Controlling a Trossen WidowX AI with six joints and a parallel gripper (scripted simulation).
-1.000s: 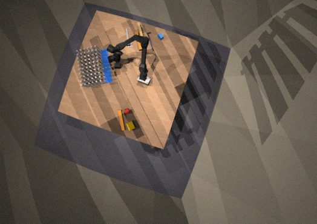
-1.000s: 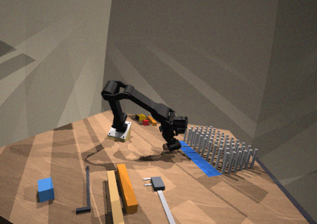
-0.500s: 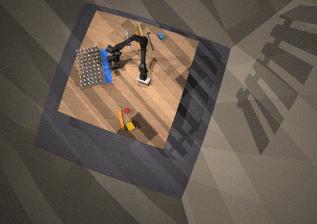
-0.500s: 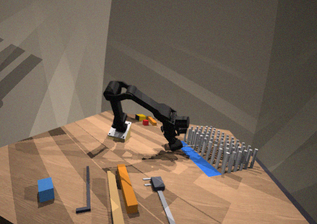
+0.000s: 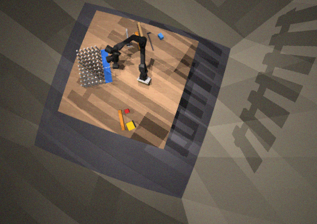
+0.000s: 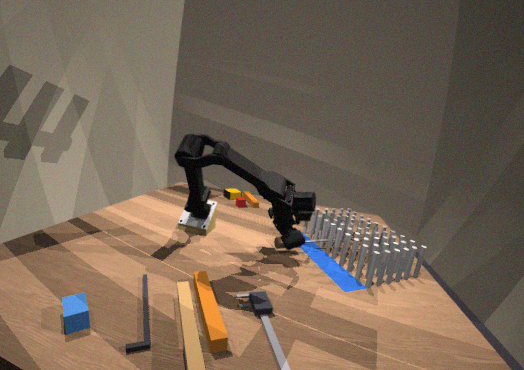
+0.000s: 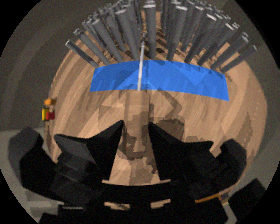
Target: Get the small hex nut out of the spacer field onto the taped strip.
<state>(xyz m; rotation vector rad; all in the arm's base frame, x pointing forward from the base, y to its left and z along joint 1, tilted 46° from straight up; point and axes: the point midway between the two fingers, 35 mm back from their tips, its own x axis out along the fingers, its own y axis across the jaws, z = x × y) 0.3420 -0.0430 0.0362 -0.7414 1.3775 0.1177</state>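
Note:
My gripper (image 5: 115, 66) (image 6: 292, 239) (image 7: 136, 123) is shut on the wooden handle (image 7: 136, 107) of a thin metal rod tool, low over the table just in front of the taped strip. The rod (image 5: 106, 67) (image 6: 316, 240) (image 7: 140, 75) points forward across the blue taped strip (image 5: 108, 76) (image 6: 334, 271) (image 7: 203, 82), and its far end reaches in among the front spacers. The standing metal spacers (image 5: 96, 59) (image 6: 372, 261) (image 7: 125, 30) look upright. Whether the rod touches one I cannot tell. The hex nut and the rod's tip cannot be made out among the spacers.
A black L-shaped key (image 5: 151, 43) (image 6: 146, 311), a wooden stick (image 6: 189, 321), an orange bar (image 6: 210, 311), a caliper-like tool (image 6: 261, 303) and a blue block (image 5: 161, 36) (image 6: 75, 313) lie on one side. A red block (image 5: 127, 111), a yellow block (image 5: 130, 125) and another orange bar (image 5: 121, 120) lie opposite.

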